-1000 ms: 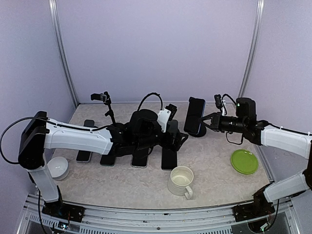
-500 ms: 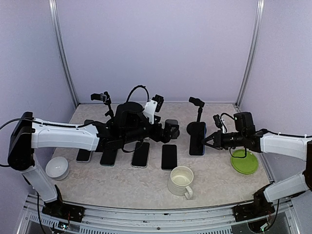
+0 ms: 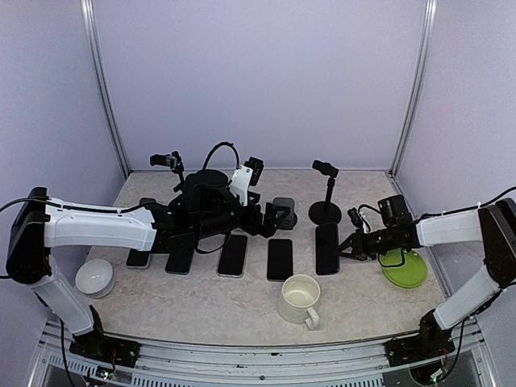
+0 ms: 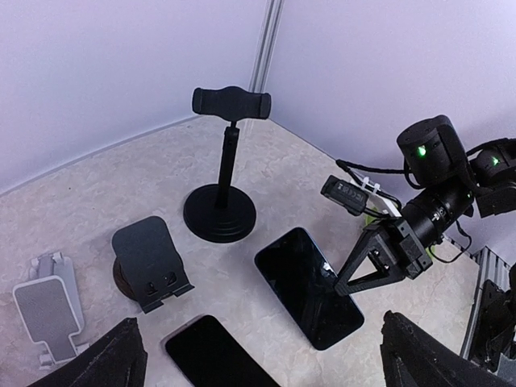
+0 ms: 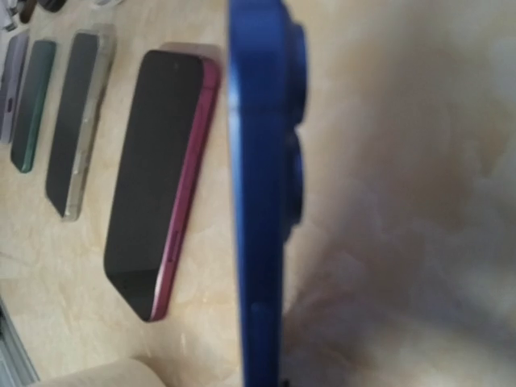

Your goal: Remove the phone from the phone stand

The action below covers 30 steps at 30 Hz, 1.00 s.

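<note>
1. Since a second ago, the right arm has swung the phone (image 3: 326, 248) down from the phone stand (image 3: 325, 212) toward the bench's near edge. The left arm has drawn back a little toward the left side.
2. That phone is now held tilted just above the bench (image 3: 363, 298), screen up. It is just on the near side of the stand's round base, at the right end of a row of other phones (image 3: 232, 255).
3. At the back of the bench, right of centre, the black stand is upright and its top clamp is empty.
4. At the phone's right edge, the right end effector (image 3: 347, 245) is low over the bench with its fingers drawn narrow. They appear to pinch that edge, and the right wrist view shows the blue rim running close along its centre.
5. Spread wide and holding nothing, the left end effector (image 3: 272, 218) hovers over the middle of the bench, above the row.
6. A mug (image 3: 298, 297) stands near the front edge, and a green plate (image 3: 403, 266) lies toward the right edge.
7. Judged from this layout, the removal itself is done. Only laying the phone down, letting go of it and pulling the right arm clear seems to be left.
</note>
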{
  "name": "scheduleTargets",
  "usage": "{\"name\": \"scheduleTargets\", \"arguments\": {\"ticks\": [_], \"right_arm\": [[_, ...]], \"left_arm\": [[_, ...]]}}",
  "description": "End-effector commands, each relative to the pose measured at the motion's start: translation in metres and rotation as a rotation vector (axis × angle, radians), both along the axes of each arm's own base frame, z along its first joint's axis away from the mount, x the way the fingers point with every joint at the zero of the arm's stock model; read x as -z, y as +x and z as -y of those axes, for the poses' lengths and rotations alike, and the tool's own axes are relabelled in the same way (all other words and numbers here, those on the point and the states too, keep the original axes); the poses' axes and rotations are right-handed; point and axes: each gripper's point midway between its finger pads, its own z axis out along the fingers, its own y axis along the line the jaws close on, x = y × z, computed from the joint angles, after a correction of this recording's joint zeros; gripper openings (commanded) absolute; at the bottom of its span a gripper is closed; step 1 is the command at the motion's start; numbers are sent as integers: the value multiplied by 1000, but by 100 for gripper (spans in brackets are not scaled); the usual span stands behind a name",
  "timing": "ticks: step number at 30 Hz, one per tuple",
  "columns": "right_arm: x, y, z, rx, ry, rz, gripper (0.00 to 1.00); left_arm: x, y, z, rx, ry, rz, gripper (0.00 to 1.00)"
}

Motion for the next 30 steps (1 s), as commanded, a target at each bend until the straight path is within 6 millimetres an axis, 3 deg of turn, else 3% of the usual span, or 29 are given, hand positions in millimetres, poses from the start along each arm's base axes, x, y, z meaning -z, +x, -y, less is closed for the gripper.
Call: {"name": "scheduleTargets", "arguments": {"ticks": [1,8,18,30], "right_arm": [[-4,10,-2,-43,46,17,0],[15,17,12,-13,85,-61,0],[27,34,31,30,91,-82,18],[28,38,41,69,40,-64,43]], "left_arm": [[-12,1,-7,-12,-35,13,99],[-10,2,-11,-24,-32,11,99],[-6,8,-11,-32,-25,5,99],[-6,12,-18,-55,-24,6,99]]}}
